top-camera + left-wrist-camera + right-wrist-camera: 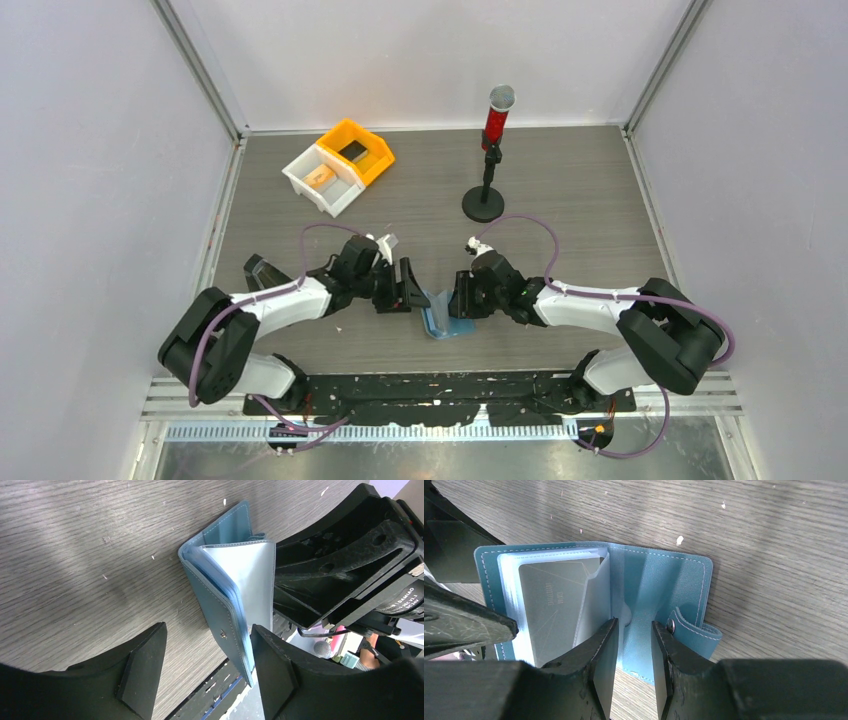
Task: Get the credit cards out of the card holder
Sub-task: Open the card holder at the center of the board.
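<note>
The card holder (212, 605) stands half open on its edge on the table (560, 200), right between the two tools. The left gripper (207, 630) is spread wide. The blue outer cover with its snap sits inside that gap, pressed close to one finger (272, 667) and well apart from the other. Nothing is clamped there.

The right gripper (633, 624) faces the holder's open inside from the opposite side. Its jaws are drawn in to a narrow slot, with the tips against the inner blue cover near the spine. One tip touches the edge of the clear sleeves (591, 587), the other sits just beside the snap tab. I cannot tell whether they actually pinch the leather. A pale grey card (551, 605) with small print shows in the front sleeve, just off that gripper's tip.

Far beyond both grippers, a dark card (353, 150) lies in the orange bin (375, 162) and a tan card (320, 177) in the white bin (298, 168) touching it.
</note>
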Controlling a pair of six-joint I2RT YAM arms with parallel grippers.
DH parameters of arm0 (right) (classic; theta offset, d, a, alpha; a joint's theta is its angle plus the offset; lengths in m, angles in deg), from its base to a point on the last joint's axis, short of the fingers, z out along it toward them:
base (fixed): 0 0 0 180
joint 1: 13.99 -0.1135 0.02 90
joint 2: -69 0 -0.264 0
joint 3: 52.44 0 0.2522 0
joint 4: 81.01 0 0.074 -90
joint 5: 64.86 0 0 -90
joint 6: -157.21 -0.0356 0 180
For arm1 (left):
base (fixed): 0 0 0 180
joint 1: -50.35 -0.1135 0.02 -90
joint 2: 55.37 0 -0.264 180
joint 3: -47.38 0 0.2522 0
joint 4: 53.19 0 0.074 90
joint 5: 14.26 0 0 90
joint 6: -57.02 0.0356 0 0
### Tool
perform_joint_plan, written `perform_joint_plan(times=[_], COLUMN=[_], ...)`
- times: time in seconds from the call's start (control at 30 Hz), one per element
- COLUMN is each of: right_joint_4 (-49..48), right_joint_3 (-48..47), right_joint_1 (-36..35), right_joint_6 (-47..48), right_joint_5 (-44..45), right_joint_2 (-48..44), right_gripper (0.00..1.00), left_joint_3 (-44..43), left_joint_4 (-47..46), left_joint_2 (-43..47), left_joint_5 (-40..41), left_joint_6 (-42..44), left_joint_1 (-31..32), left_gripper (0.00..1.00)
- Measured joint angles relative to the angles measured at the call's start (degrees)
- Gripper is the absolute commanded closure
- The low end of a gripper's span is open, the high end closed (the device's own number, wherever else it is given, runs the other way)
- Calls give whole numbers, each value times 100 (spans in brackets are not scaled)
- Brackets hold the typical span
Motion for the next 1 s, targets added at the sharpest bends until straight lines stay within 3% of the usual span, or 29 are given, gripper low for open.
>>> perform_joint_plan(times=[0.4, 0.7, 0.83, 1.0], right_joint_4=[188, 398, 944, 1534], right_joint_3=[55, 46, -83, -529], right_joint_1=[2, 13, 28, 17], right_joint_6=[17, 57, 35, -50], right_joint_5=[70, 74, 129, 232], right_joint_2=[-177, -289, -632, -1360], right_gripper=[62, 55, 47, 46], left_joint_3=[-170, -227, -236, -236], left_joint_4=[-74, -85, -81, -79], left_joint_2=[-367, -466, -466, -466], left_joint_5=[-155, -210, -223, -256], left_joint_6=[24, -2, -22, -114], left_joint_1=[0, 0, 0, 0], left_gripper=[40, 82, 91, 99])
